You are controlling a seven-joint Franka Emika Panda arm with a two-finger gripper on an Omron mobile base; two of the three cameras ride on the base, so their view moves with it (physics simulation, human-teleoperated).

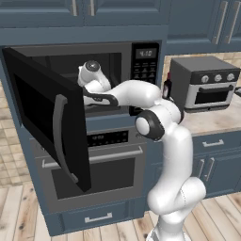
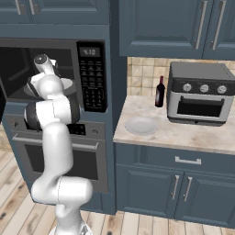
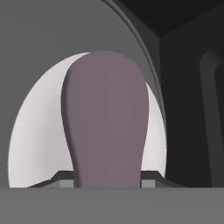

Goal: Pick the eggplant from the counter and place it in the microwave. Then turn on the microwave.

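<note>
The eggplant (image 3: 105, 122) stands large and dull purple in the hand view, gripped between the two fingertips of my gripper (image 3: 107, 181), which is shut on it. Behind it lies a white plate on the grey turntable of the microwave (image 1: 143, 61), with the dark cavity walls to the right. In both base views my arm reaches into the microwave's open cavity, and the hand is hidden inside. The microwave door (image 1: 47, 113) is swung wide open to the left. The counter (image 2: 183, 133) lies to the right of the microwave.
A grey toaster oven (image 2: 199, 94) stands on the counter, with a dark red bottle (image 2: 159, 92) beside it and a pale plate (image 2: 141, 125) in front. A steel wall oven (image 1: 94, 164) sits below the microwave. The keypad (image 2: 93, 78) is on the microwave's right side.
</note>
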